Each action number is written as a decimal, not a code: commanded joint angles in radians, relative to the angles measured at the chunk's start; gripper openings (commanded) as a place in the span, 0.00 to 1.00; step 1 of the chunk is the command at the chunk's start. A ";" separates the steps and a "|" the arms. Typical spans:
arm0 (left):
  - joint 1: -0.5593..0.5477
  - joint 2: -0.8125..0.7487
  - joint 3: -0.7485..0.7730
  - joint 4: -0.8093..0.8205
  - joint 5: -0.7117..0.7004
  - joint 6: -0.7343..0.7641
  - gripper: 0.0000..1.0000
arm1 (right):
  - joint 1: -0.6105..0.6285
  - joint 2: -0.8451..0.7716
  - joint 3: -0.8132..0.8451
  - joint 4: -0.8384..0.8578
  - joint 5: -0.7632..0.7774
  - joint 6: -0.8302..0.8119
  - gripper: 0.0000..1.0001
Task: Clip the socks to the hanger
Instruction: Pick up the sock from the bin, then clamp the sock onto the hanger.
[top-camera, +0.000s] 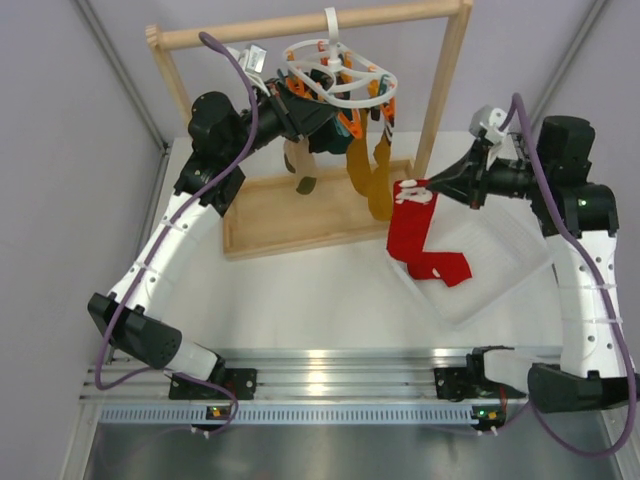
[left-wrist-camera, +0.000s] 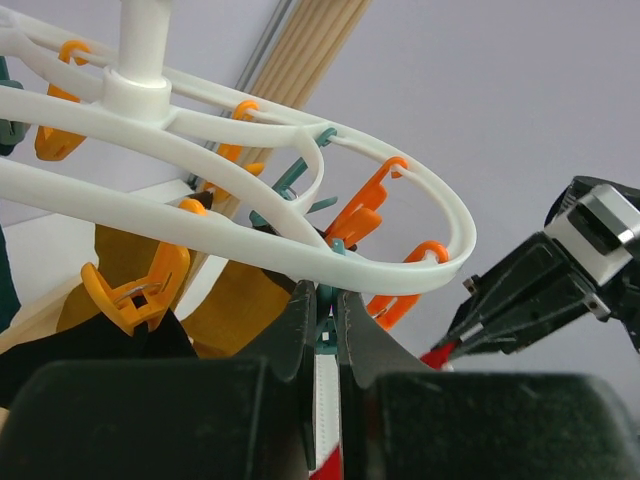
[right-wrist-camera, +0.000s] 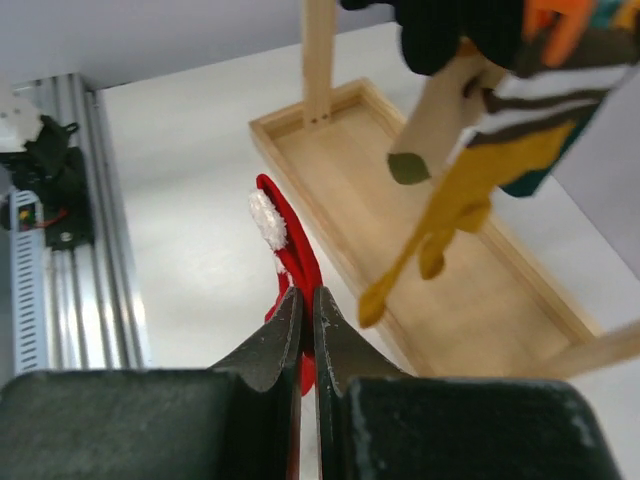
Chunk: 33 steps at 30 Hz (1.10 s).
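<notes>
The white ring hanger (top-camera: 340, 78) hangs by its hook from the wooden rack's top bar, with orange and teal clips under it. My left gripper (top-camera: 338, 122) is up at the ring, shut on a teal clip (left-wrist-camera: 327, 312) just under the rim (left-wrist-camera: 300, 265). My right gripper (top-camera: 432, 187) is shut on the cuff of a red sock (top-camera: 408, 228) with a white patch and holds it up right of the hanger. The sock's lower part hangs above the white tray. In the right wrist view the sock (right-wrist-camera: 292, 250) hangs from my jaws. Dark cloth (left-wrist-camera: 95, 345) hangs from an orange clip.
Mustard-yellow socks (top-camera: 365, 168) and a striped sock (top-camera: 300, 160) hang from the hanger over the wooden rack base (top-camera: 280, 225). The rack's right post (top-camera: 440, 95) stands beside my right gripper. A white tray (top-camera: 500, 262) lies at the right.
</notes>
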 joint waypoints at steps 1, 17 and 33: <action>0.008 0.007 0.007 0.036 -0.013 0.001 0.00 | 0.130 -0.031 0.036 0.033 0.019 0.057 0.00; 0.008 0.004 -0.039 0.154 0.103 -0.059 0.00 | 0.345 0.152 0.021 0.588 0.168 0.333 0.00; 0.021 0.016 -0.068 0.196 0.166 -0.102 0.00 | 0.346 0.201 0.009 0.716 0.157 0.361 0.00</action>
